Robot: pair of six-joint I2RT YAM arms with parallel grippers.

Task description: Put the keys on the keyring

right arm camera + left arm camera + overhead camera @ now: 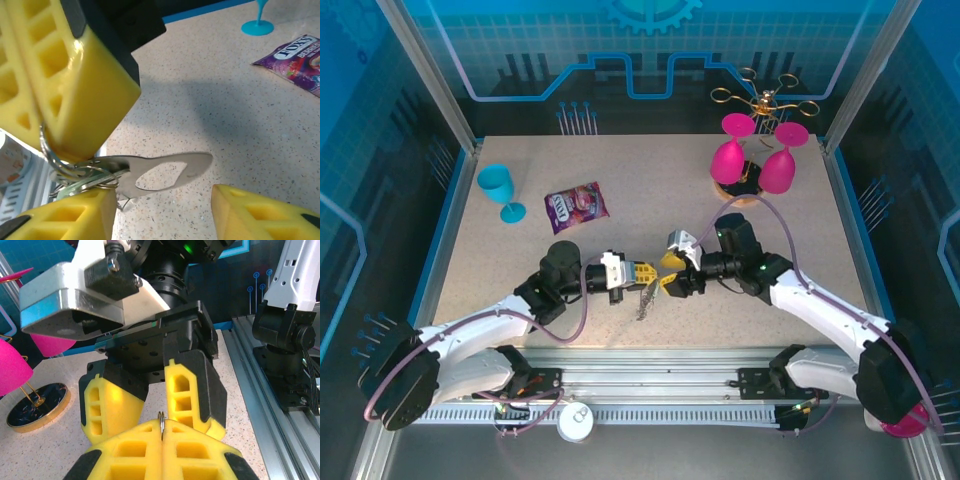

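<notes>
Yellow fingers (135, 450) of the left end effector (161, 432) sit closest to its wrist camera, pressed fully together with the thin wire keyring (161, 421) pinched edge-on in the seam between them. Clamping the ring this way seems meant to hold it steady above the desk (225, 100), so that its free part is offered to the other arm. From the right wrist camera, the ring curls out beneath those closed fingers. A small bunch of silvery keys (87, 182) hangs from it, together with a flat metal tag (170, 170) that has an oval cut-out and sticks out sideways. Whether every key is already threaded on I cannot tell, since the bunch overlaps itself.

The right end effector (162, 212) faces the left one nose to nose, its fingers roughly half apart with nothing between them. They stand just short of the dangling bunch, which is off to one side, by one of them. I judge this to be a set-up for taking hold of a key or the tag and working it along the coil. From above, the two arms meet over the near middle of the desk, with the bunch hanging between them. A purple snack packet (576, 203), a blue cup (500, 190) and two pink glasses (730, 160) stand well apart, out of the way of the work.
</notes>
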